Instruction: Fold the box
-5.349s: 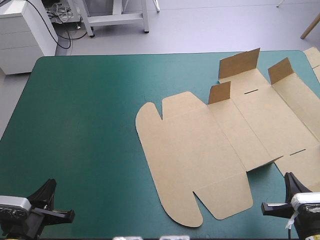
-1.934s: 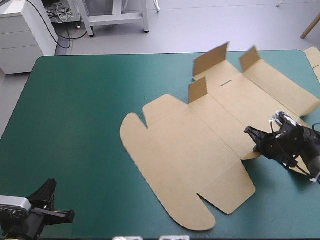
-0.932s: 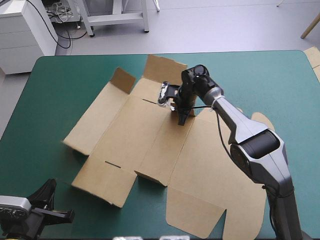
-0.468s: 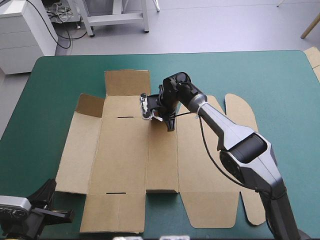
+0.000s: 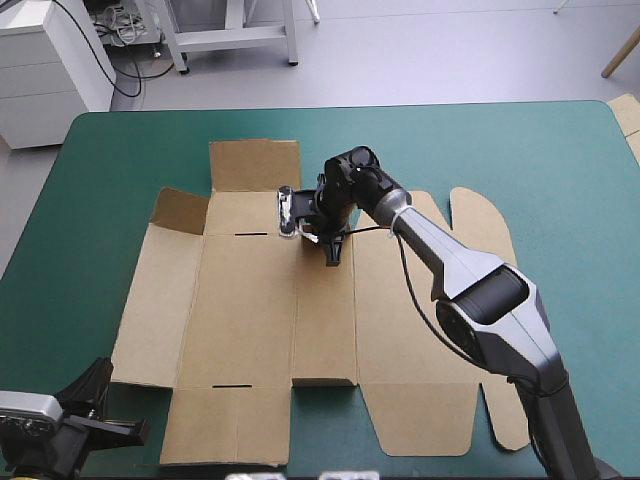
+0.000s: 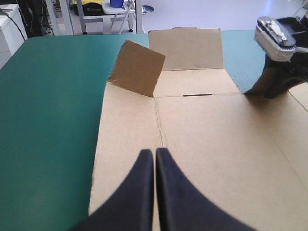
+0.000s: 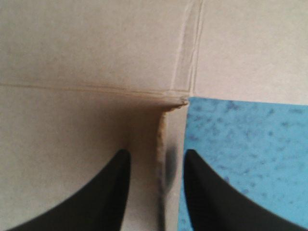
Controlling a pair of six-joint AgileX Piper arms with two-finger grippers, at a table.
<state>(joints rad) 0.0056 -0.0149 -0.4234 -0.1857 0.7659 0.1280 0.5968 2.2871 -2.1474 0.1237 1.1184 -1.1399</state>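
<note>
Since the earliest frame the box (image 5: 250, 330) has gone from the surface's right side to centre-left and turned round. The right arm (image 5: 470, 270) has come out from the near right corner. Against the frame just before, almost nothing differs.

High view: the box lies opened out flat on the teal-green surface (image 5: 120, 170), its near edge close to the surface's near edge. The right arm stretches diagonally across the box, wrist bent down. The right jaws point down at the box's far part, just right of the far slot (image 5: 252, 234). The left jaws sit parked at the near left corner, off the box. A far flap (image 5: 255, 165) and a small corner flap (image 5: 180, 210) are at the box's far left. An edge of spare board (image 5: 627, 115) shows at the surface's far right corner.

Left wrist view: the left fingers (image 6: 144, 192) meet in a pointed arch, closed on nothing, with the box ahead. The corner flap (image 6: 137, 67) stands tilted up, which is hard to read from above. Farther off, the right fingers (image 6: 276, 86) have their tips down at the board.

Right wrist view: the right fingers (image 7: 108, 192) stand slightly apart. A thin board edge (image 7: 161, 144), seen end-on, sits between them, and neither finger visibly touches it, so there is no grip. Only this view shows that gap. Ahead are creased board and a patch of bare surface (image 7: 240, 159).
</note>
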